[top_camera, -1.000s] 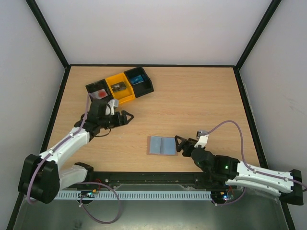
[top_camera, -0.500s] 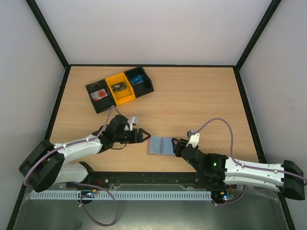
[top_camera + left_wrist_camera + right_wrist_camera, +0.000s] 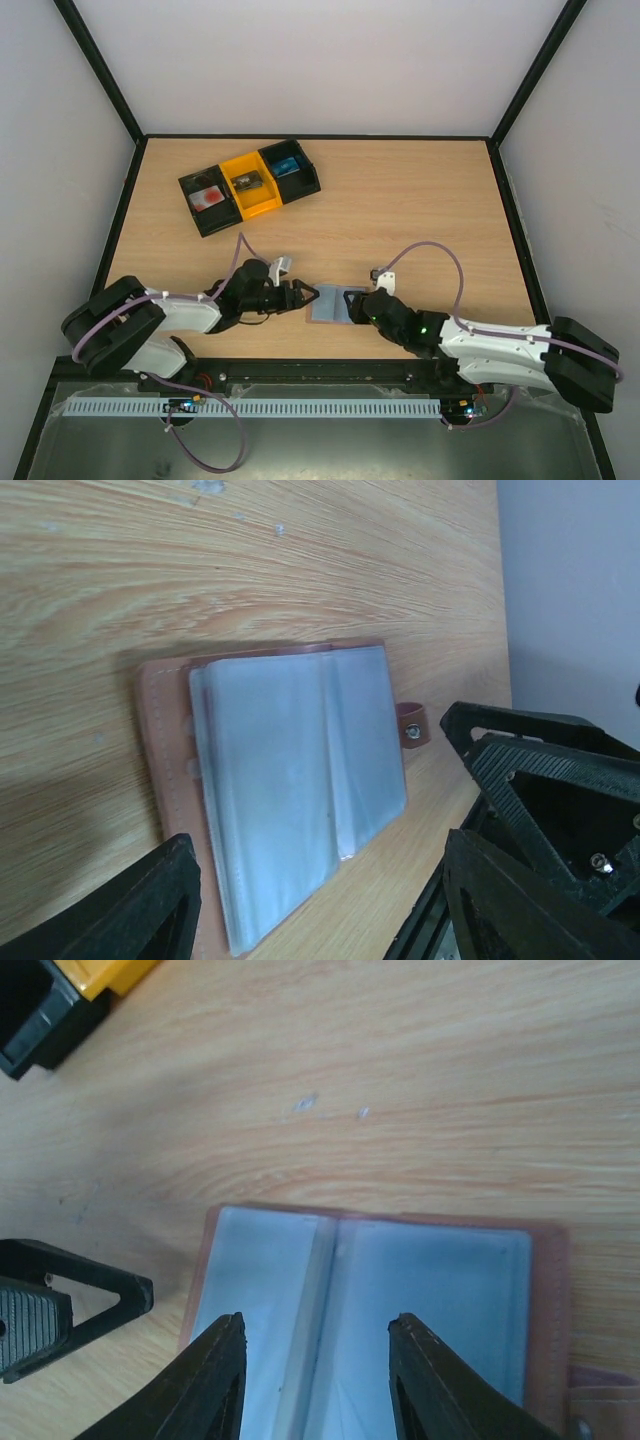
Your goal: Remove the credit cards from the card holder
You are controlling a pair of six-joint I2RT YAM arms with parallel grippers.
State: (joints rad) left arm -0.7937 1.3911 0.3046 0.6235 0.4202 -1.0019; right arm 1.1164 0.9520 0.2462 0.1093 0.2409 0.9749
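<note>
Near the table's front edge, in the middle: small flat brown leather-like card holder (image 3: 328,303), lying open and flat on the pale wooden table (image 3: 420,200) with its greyish clear sleeves facing up, between the two grippers
Snap tab: short brown strap with a metal stud (image 3: 412,725), sticking out from the holder's edge on the right arm's side
Left gripper (image 3: 303,294): low over the wood just beside the holder's left edge, jaws spread wide and holding nothing
Right gripper (image 3: 318,1325): above the sleeves with one finger on each side of the centre fold, jaws parted and clamping nothing that I can see; whether the tips touch the plastic I cannot tell
Far left of the table: row of three open plastic bins (image 3: 250,185), black, yellow, black, well apart from the holder
</note>
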